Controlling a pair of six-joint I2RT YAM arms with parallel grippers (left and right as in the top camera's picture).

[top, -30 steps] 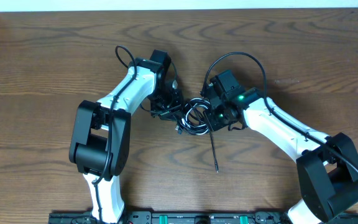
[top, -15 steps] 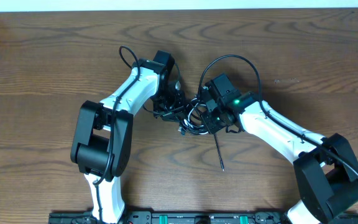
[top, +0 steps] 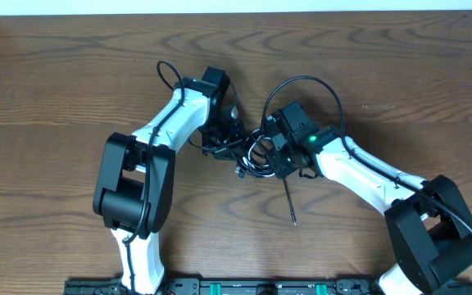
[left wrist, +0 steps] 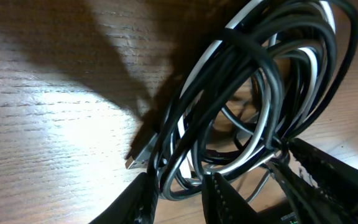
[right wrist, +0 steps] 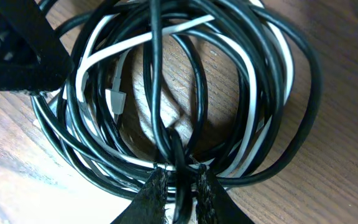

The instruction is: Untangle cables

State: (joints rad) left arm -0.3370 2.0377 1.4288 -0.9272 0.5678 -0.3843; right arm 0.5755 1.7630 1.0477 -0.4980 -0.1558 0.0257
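Where both arms meet at mid-table, the tangled coil of thin black cables and one white cable (top: 255, 157) lies on the brown wooden table (top: 56, 82). The left gripper (left wrist: 184, 185) pinches several of its strands; the right gripper (right wrist: 179, 174) clamps one black strand (right wrist: 156, 81). A loose black cord end (top: 288, 201) trails away.

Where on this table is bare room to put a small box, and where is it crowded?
Bare wood of the table lies left of the left arm, right of and beyond the right arm, and along the far edge. Crowded: the middle, where both arms meet at the cables, and one black cord end trails frontward.
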